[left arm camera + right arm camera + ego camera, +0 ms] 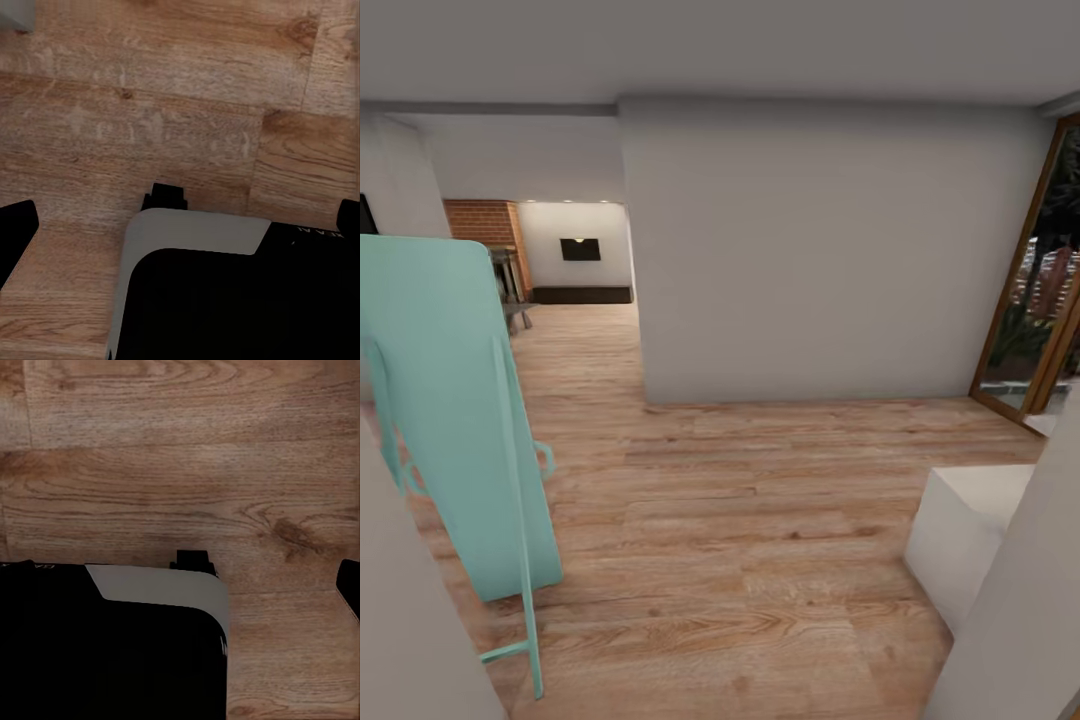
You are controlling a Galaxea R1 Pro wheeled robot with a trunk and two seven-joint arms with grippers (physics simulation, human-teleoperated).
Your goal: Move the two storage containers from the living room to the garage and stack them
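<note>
light wood-plank floor (740, 520) runs under you toward a plain grey wall (820, 260), a mint-green ironing board (455, 420) leaning at its left edge. red brick (480, 222) shows through the doorway. you can't tell either gripper's state; both wrist cameras face planks.

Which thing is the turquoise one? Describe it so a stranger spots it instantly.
Start at the big pale grey wall facing the camera, then drop to the wood-plank floor and look left. There a tall flat panel leans on thin legs; it alone is turquoise among greys, whites and browns.
</note>
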